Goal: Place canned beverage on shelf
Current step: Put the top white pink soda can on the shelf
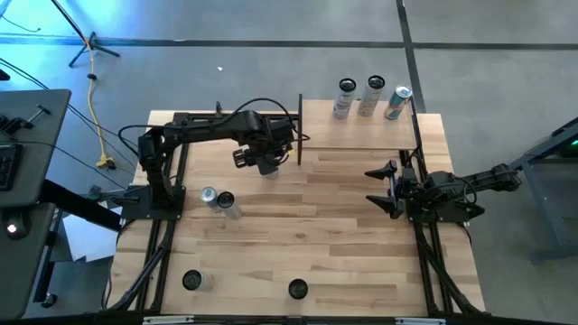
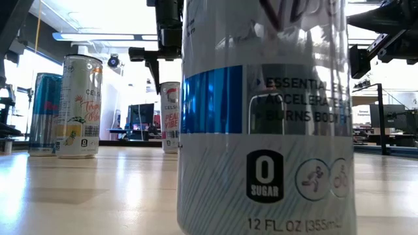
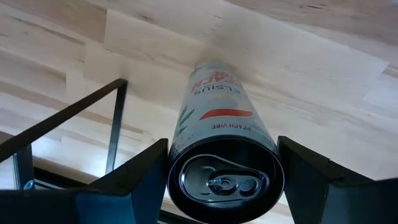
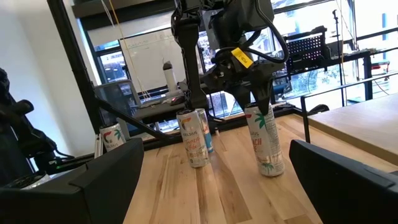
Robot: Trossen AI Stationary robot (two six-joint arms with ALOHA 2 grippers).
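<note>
Landmark: the shelf (image 1: 357, 125), a light plank on thin black posts, is set at the far middle-right of the counter (image 1: 316, 235).

Held can: a white peach can (image 4: 264, 142) is stood upright on the counter, just beside the shelf's near-left corner; it is not on the shelf.

Left tool: the left tool (image 4: 258, 99) is placed over the top of the peach can, a finger (image 3: 134, 177) seen at each side of the can's rim (image 3: 225, 180). The jaws are partly spread to the can's width and are closed against it, so the can is gripped.

Right tool: the right tool (image 1: 386, 190) is held above the counter, near the shelf's near-right end, well apart from the peach can. Its jaws are spread wide and nothing is held between them.

On the shelf: three cans (image 1: 370, 97) are stood in a row along its far edge.

Pair of cans: two cans (image 1: 219, 200) are found together well to the left of the shelf, toward the near side.

Near cans: one can (image 1: 191, 281) and another (image 1: 297, 289) are stood by the counter's near edge, far from the shelf.
</note>
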